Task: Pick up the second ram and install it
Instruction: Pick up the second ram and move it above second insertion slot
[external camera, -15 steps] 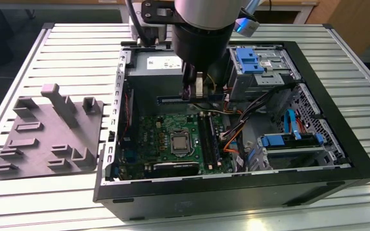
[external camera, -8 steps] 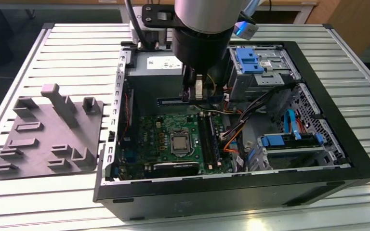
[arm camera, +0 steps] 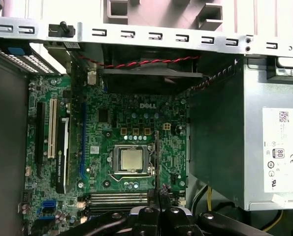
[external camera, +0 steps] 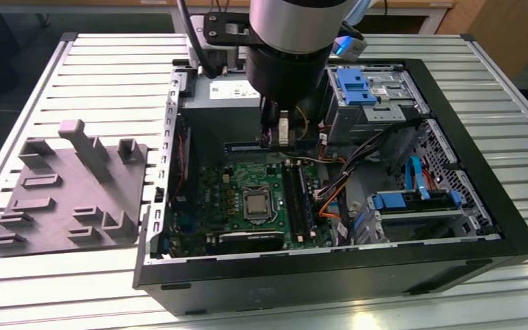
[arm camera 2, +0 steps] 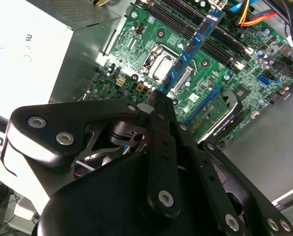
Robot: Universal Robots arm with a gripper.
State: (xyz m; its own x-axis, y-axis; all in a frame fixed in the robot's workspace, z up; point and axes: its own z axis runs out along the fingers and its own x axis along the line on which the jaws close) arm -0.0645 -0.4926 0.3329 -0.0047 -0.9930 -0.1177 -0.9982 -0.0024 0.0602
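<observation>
The second ram (arm camera 2: 191, 45) is a slim blue-green stick, and my gripper (arm camera 2: 159, 98) is shut on the middle of it. In the second wrist view the stick reaches out from the black fingers over the motherboard, its far end above the black memory slots (arm camera 2: 225, 42). In the first wrist view the second ram (arm camera: 156, 157) shows edge-on as a thin line rising from the gripper (arm camera: 158, 195), beside the processor socket (arm camera: 131, 160). In the exterior view the gripper (external camera: 275, 141) hangs inside the open computer case (external camera: 337, 275), above the board's far end, with the second ram (external camera: 244, 146) sticking out sideways. The slots (external camera: 296, 199) lie below, nearer the camera.
A grey power supply (external camera: 214, 103) sits close behind the gripper. Blue drive cages (external camera: 356, 86) and orange and black cables (external camera: 333, 189) crowd the exterior view's right of the case. A grey moulded tray (external camera: 71, 192) lies on the slatted table (external camera: 62, 282) outside the case.
</observation>
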